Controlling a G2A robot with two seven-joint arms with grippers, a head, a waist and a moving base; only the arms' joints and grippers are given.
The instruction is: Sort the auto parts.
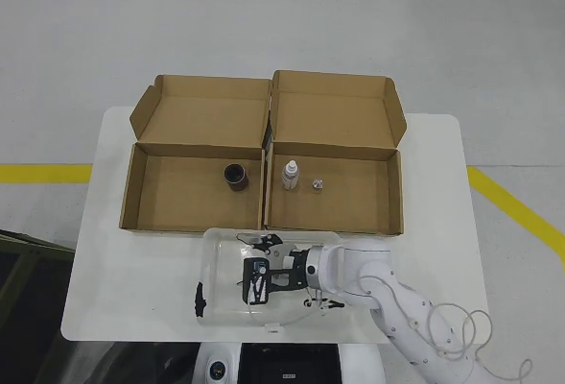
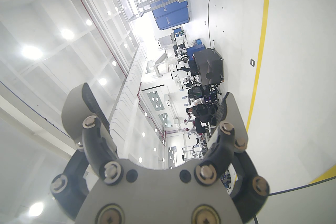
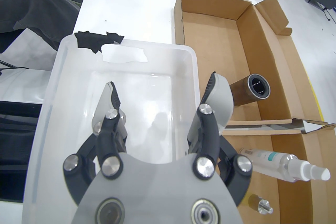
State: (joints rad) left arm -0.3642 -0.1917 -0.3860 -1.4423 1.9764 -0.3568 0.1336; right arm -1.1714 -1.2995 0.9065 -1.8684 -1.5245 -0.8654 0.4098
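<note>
Jaws apart on my right gripper (image 3: 161, 82), held over the clear bin (image 3: 196, 70) at the desk's near edge — left gripper (image 2: 157, 90) spread too.

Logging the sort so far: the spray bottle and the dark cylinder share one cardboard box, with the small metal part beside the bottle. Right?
Not quite. The dark cylinder lies alone in the neighbouring cardboard box; the spray bottle shares its own box only with the small metal part beside it. The top view shows this.
</note>
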